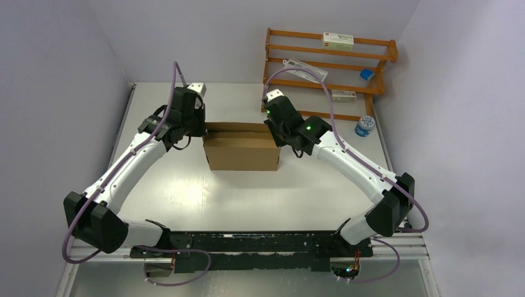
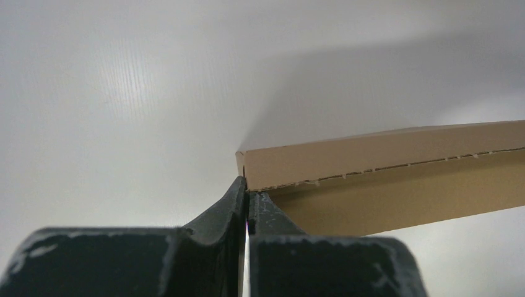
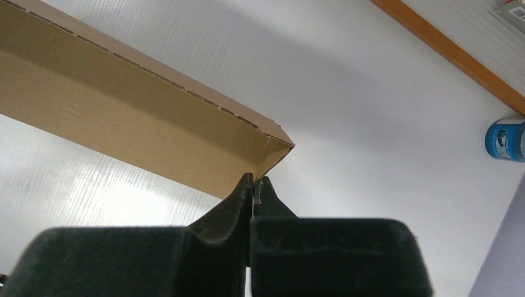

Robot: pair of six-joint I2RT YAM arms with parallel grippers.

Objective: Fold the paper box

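Observation:
The paper box (image 1: 241, 153) is plain brown cardboard and is held up over the middle of the table as a shallow box, with its long front panel facing me. My left gripper (image 1: 202, 125) is at its left end. In the left wrist view the gripper (image 2: 247, 187) is shut, pinching the edge of the box's end wall (image 2: 384, 167). My right gripper (image 1: 276, 127) is at the right end. In the right wrist view the gripper (image 3: 254, 180) is shut on the corner flap of the box (image 3: 155, 124). The box's inside is mostly hidden.
A wooden rack (image 1: 328, 62) stands at the back right with small white cartons (image 1: 337, 41) and a blue item (image 1: 367, 74) on it. A blue jar (image 1: 364, 126) stands by the right wall and also shows in the right wrist view (image 3: 504, 140). Walls close in the left, back and right.

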